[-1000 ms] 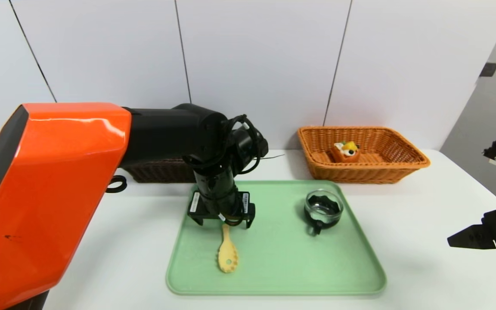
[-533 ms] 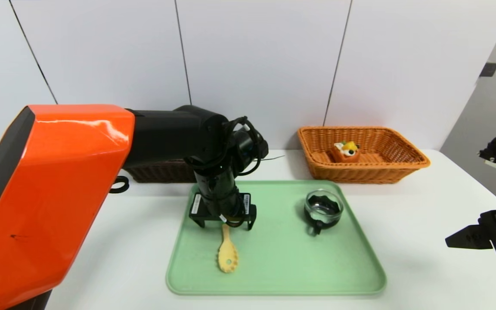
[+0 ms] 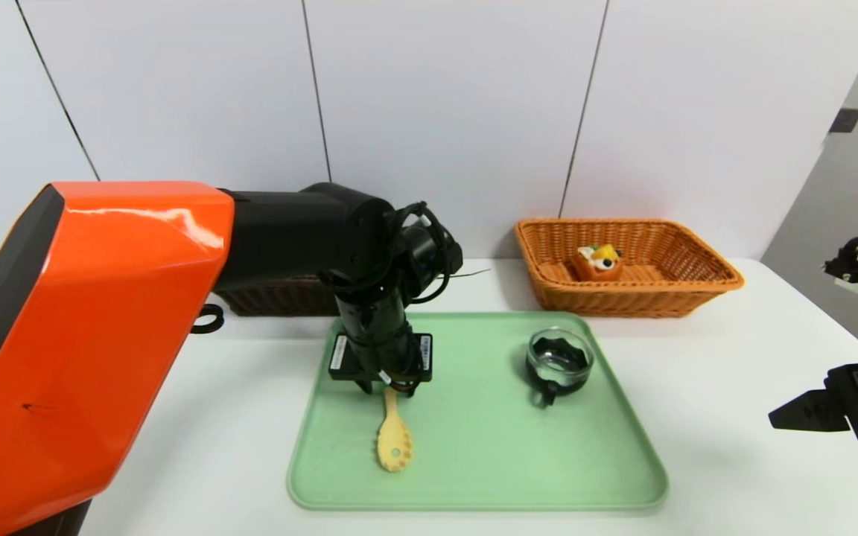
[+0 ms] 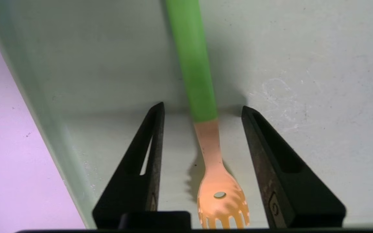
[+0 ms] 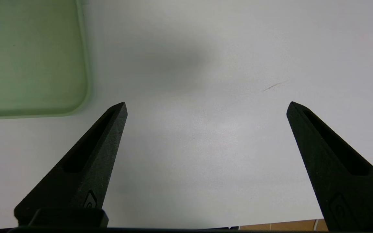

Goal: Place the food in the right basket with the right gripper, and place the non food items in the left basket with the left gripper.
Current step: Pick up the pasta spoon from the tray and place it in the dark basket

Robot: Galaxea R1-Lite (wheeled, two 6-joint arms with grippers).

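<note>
We've got the left gripper (image 4: 202,108) down on the green tray (image 3: 474,476), jaws part-open and not touching the spoon (image 4: 206,136), straddling its green handle crosswise to the long axis, while the right gripper (image 5: 206,106) sits wide open off to the side.

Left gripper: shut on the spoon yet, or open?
Open. The left gripper straddles the spoon where the green handle meets the yellow neck, with a gap on both sides; neither finger touches it.

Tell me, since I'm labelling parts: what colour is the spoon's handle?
Green, joined to a yellow slotted head; the spoon's handle shows best in the left wrist view.
</note>
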